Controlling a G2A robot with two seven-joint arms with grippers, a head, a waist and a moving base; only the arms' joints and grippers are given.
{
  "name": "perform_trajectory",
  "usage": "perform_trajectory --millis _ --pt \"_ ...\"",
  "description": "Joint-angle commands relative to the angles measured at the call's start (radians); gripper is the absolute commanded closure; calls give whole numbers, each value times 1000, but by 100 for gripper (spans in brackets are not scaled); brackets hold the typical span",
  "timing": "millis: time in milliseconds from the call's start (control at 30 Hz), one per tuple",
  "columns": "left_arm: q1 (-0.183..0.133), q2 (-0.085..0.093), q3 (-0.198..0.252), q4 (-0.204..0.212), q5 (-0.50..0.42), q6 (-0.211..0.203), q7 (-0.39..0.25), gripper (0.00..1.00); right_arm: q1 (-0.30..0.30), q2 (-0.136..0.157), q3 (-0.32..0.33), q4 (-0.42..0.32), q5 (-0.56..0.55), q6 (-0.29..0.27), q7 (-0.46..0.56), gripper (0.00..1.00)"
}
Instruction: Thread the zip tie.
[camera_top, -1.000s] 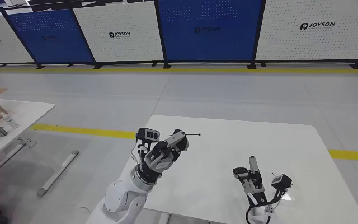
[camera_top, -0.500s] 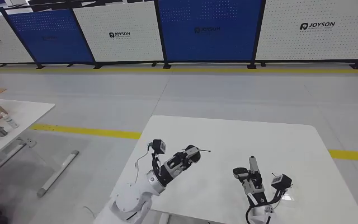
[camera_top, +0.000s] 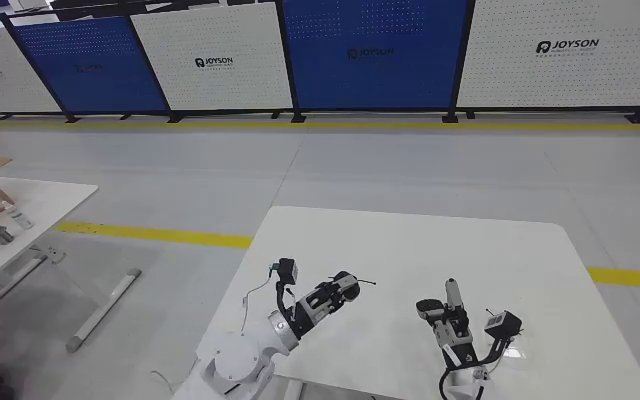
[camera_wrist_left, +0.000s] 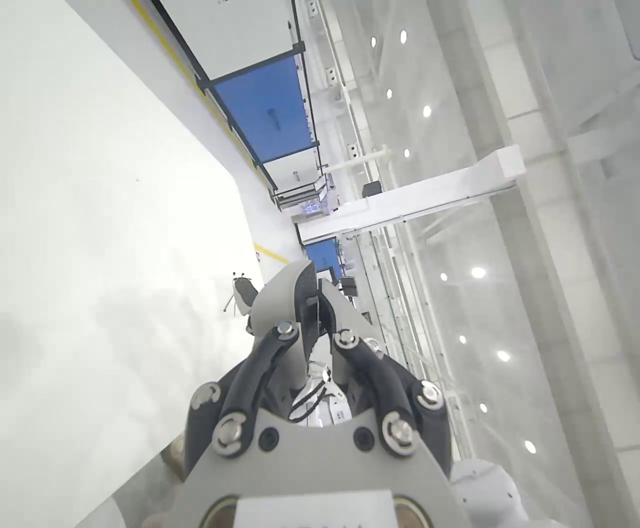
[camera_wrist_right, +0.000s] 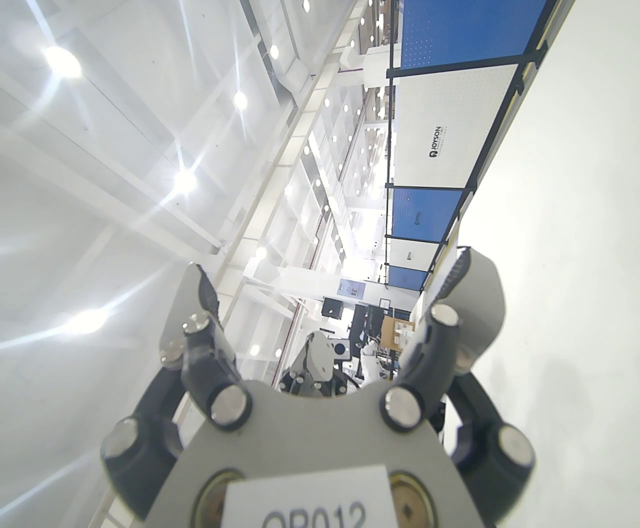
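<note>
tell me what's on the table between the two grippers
Nothing: in the top view the white table is bare between the left gripper and the right gripper.

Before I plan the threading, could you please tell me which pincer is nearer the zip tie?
Left. The left pincer is shut on the zip tie; the right pincer stands apart, open and empty.

So the thin black plastic zip tie (camera_top: 364, 282) is pinched in the left gripper (camera_top: 349, 283). A short straight bit pokes out past the fingertips, roughly level, over the white table (camera_top: 430, 245). In the left wrist view it's just a dark sliver, edge-on between the pads.
</note>
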Motion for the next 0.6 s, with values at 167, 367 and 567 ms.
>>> perform_trajectory --millis 167,367,567 --pt "-11 5 4 102 26 71 -25 100 0 0 0 0 0 0 0 0" --pt "-5 6 -1 117 6 77 -27 100 0 0 0 0 0 0 0 0" --pt "-9 3 -3 72 3 -41 6 100 0 0 0 0 0 0 0 0"
